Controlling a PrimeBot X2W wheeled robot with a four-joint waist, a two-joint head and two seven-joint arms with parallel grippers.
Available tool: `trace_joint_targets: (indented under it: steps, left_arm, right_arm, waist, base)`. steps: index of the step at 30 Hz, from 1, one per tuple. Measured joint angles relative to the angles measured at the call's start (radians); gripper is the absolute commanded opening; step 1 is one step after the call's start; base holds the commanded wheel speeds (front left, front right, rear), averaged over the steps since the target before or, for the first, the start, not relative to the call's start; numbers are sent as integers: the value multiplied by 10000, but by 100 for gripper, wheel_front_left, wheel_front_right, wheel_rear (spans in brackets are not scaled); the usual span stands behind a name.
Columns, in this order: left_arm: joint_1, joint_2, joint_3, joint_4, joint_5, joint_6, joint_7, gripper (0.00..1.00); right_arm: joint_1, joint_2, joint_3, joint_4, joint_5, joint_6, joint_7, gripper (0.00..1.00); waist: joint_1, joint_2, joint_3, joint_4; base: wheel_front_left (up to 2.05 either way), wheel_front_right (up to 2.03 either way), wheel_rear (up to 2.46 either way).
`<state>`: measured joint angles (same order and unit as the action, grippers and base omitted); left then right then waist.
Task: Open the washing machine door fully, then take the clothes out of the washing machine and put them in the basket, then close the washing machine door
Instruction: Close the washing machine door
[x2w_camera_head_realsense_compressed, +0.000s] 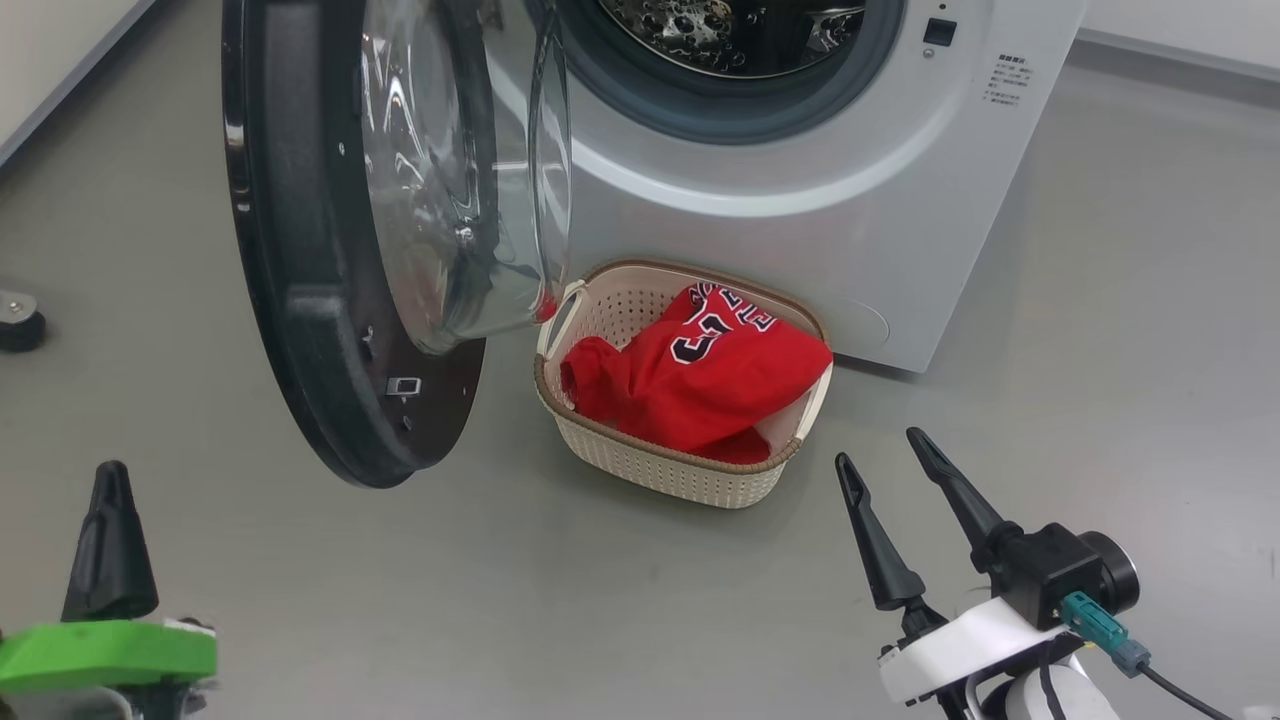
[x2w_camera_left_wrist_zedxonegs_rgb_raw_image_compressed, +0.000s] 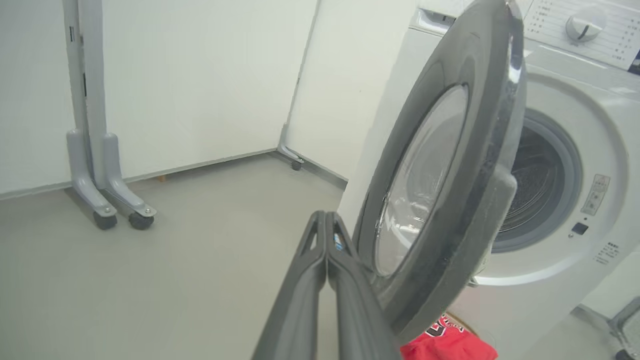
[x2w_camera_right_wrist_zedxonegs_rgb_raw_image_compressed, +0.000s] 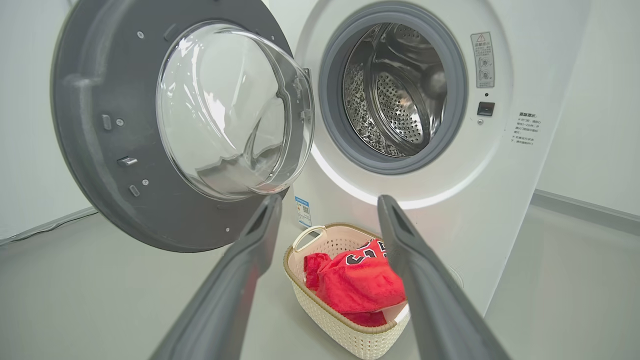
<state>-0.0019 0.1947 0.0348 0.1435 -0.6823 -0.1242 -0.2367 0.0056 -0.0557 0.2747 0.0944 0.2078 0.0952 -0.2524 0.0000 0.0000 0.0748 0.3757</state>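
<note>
**Door wide open, red kit in the basket**

My left claw (x2w_camera_left_wrist_zedxonegs_rgb_raw_image_compressed: 325, 216) is pinched right shut, two long dark fingers pressed flat together with nothing between them, aimed alongside the outer face of the washing machine door (x2w_camera_head_realsense_compressed: 330, 250). My right claw (x2w_camera_head_realsense_compressed: 880, 448) is spread wide and empty, its tapered black fingers rising over the smooth grey floor (x2w_camera_head_realsense_compressed: 600, 600), near the basket (x2w_camera_head_realsense_compressed: 680, 470) but apart from it.

The door stands swung out on my left of the opening: a big round disc with a glossy black rim and a bulging clear glass bowl (x2w_camera_right_wrist_zedxonegs_rgb_raw_image_compressed: 230, 110) full of reflections. Beside it the white washing machine (x2w_camera_head_realsense_compressed: 800, 200) shows its grey gasket (x2w_camera_right_wrist_zedxonegs_rgb_raw_image_compressed: 330, 100) and its shiny perforated steel drum (x2w_camera_right_wrist_zedxonegs_rgb_raw_image_compressed: 400, 95).

The clothes (x2w_camera_head_realsense_compressed: 700, 385), soft bright red fabric with dark white-edged numbers, lie crumpled in the basket, heaped up to its brown woven-look rim. The basket is cream perforated plastic, rounded-rectangular, with a white loop handle. It sits on the floor just in front of the machine, beside the door's lower edge.
</note>
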Motion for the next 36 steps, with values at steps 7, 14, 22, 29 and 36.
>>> trace_joint_targets:
  steps: [7, 14, 22, 29, 36]
  left_arm:
    - [-837, -861, 579, -288, -3630, 0, 1097, 0]
    - [-1663, -970, 1350, -290, -6740, 0, 3028, 0]
    - [-2280, -1152, 1799, 142, -9279, 614, 4905, 0]
    - [-2699, -1039, 2301, 372, -10508, 1526, 5986, 0]
    - [-2871, -581, 2249, 382, -10941, 2000, 6961, 0]
  right_arm:
    - [-45, 0, 50, 54, -2, 4, 0, 100]
    - [-224, 0, 104, 90, -92, 6, 0, 100]
    - [-275, -4, -8, 100, -92, 8, 0, 100]
    - [-346, -2, -21, 109, -92, 8, 0, 100]
    - [-420, -2, -27, 109, -92, 8, 0, 100]
  waist:
    - [0, 0, 161, -144]
    - [0, 0, 351, -334]
    - [0, 0, 509, -509]
    - [0, 0, 544, -582]
    - [0, 0, 603, -658]
  base:
    - [0, 0, 0]
    - [0, 0, 0]
    - [0, 0, 0]
    - [0, 0, 0]
    - [0, 0, 0]
